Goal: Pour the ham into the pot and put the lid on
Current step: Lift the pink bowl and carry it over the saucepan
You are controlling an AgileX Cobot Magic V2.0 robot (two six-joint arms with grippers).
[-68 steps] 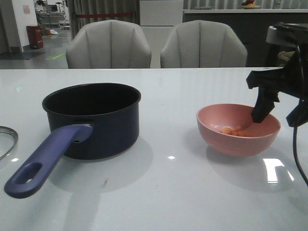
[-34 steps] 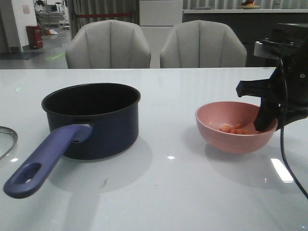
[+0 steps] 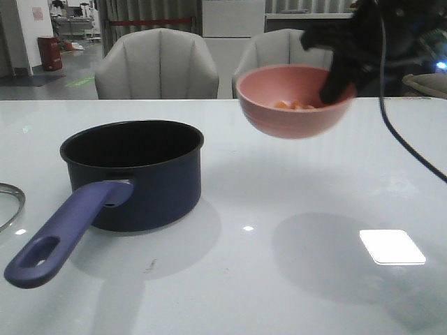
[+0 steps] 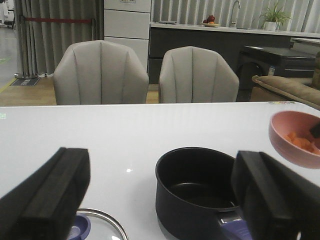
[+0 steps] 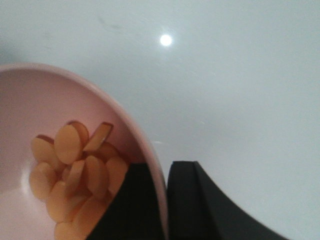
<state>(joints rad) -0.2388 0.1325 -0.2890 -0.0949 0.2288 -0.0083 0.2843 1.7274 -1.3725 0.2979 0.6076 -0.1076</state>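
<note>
One lid (image 3: 8, 204) lies at the table's (image 3: 230, 279) left edge; the pot (image 3: 136, 171) points its handle toward the camera-left. Left gripper (image 4: 165, 200) gapes. Right gripper (image 3: 335, 80) pinches the airborne bowl's (image 3: 293, 105) rim, ham (image 3: 293, 105) inside.

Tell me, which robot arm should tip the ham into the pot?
The right one. Its tool already grips the pink bowl of ham by the rim, lifted beside the pot. The left tool is open and holds nothing.
</note>
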